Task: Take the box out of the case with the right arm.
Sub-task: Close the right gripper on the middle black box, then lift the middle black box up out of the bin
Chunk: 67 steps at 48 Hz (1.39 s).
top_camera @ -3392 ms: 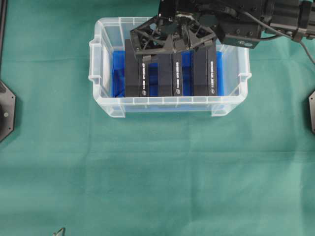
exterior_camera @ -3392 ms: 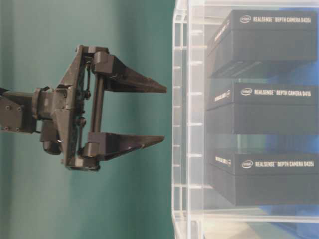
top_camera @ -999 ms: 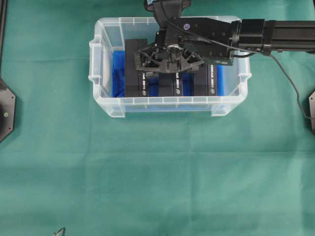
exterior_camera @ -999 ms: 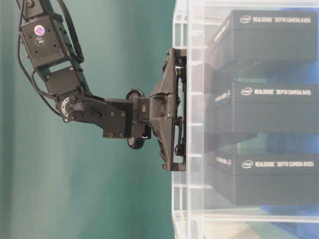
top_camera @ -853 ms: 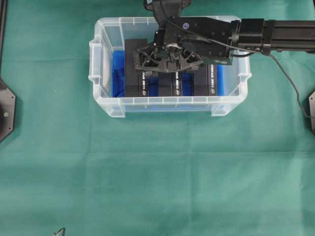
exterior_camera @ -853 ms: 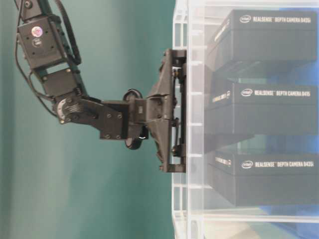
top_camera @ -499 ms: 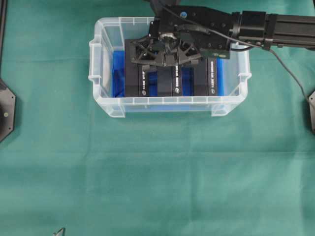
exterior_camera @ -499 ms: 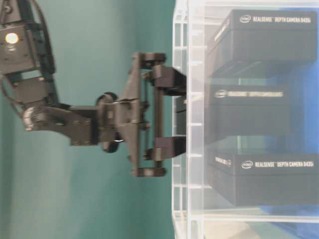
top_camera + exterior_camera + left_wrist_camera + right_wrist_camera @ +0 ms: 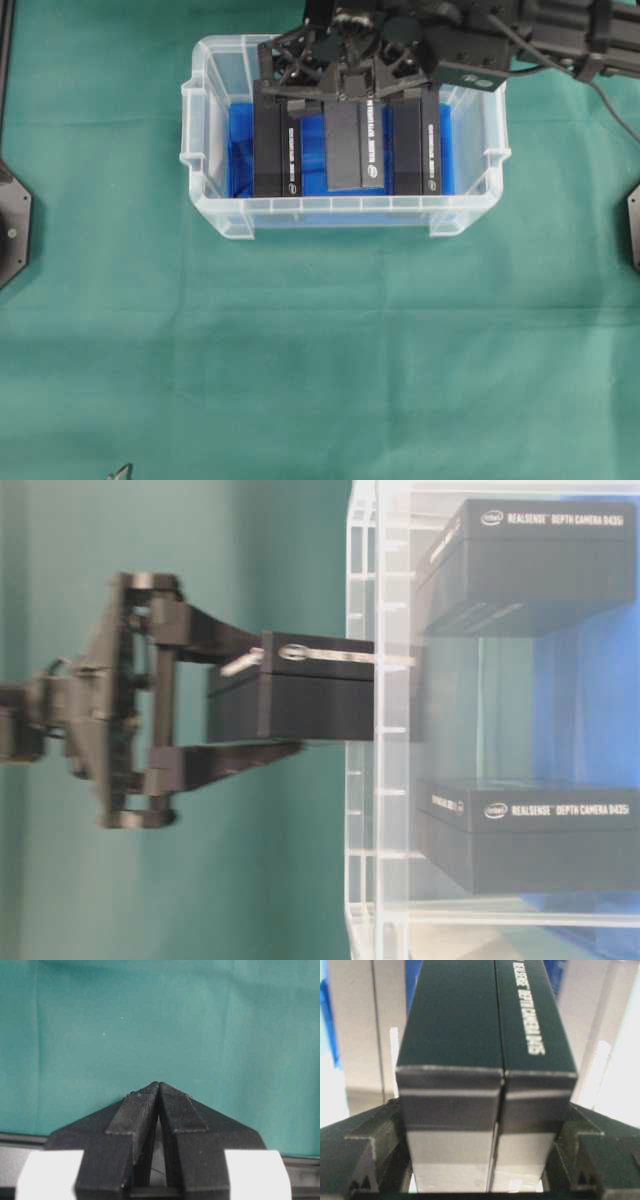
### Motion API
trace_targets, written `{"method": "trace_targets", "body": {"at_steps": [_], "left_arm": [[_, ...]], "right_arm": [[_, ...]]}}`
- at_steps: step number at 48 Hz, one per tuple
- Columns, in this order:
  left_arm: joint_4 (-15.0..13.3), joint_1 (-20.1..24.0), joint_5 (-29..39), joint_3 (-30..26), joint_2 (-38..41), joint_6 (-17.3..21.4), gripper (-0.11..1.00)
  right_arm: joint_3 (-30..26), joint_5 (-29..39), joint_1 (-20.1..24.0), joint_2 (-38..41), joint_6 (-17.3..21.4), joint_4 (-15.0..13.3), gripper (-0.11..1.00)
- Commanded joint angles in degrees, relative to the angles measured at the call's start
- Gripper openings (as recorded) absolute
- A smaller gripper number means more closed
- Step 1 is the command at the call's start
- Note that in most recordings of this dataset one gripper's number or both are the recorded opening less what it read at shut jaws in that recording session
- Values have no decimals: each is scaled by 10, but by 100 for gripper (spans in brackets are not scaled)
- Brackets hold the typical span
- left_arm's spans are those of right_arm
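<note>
The clear case (image 9: 215, 215) with a blue bottom stands at the back middle of the green cloth. My right gripper (image 9: 343, 100), all black, is shut on the middle black box (image 9: 355, 148) and holds it by its long sides. In the table-level view the box (image 9: 300, 705) is raised partly past the rim of the case (image 9: 362, 880), gripped by my right gripper (image 9: 285, 700). In the right wrist view the box (image 9: 485, 1035) fills the space between the fingers (image 9: 367, 1150). My left gripper (image 9: 159, 1087) is shut and empty over bare cloth.
Two more black boxes stay in the case, one at the left (image 9: 276, 150) and one at the right (image 9: 416, 148); they also show at table level (image 9: 540, 560) (image 9: 530, 840). Black arm bases sit at the left (image 9: 10, 230) and right (image 9: 633, 230) edges.
My right gripper went down into the case, shut on the middle box and rose with it. The box has left its slot between the other two. The left gripper has not moved.
</note>
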Motion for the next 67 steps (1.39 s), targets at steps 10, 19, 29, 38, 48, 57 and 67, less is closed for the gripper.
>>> {"method": "trace_targets", "body": {"at_steps": [10, 19, 29, 38, 48, 57, 67], "left_arm": [[2, 2, -2, -16, 1, 1, 0], [1, 2, -2, -17, -1, 0, 0], [1, 2, -2, -17, -3, -1, 0], [1, 2, -2, -17, -3, -1, 0], [1, 2, -2, -17, -2, -1, 0], [1, 2, -3, -17, -2, -1, 0], [1, 2, -2, -17, -2, -1, 0]], "right_arm": [[-95, 68, 7, -38, 0, -21, 65], [-134, 95, 6, -38, 0, -28, 65], [-142, 105, 8, -38, 0, -28, 65], [-142, 105, 9, -38, 0, -28, 65], [-142, 105, 9, -38, 0, -32, 65], [-142, 105, 9, -38, 0, -33, 65], [-142, 105, 9, -37, -1, -33, 65]]}}
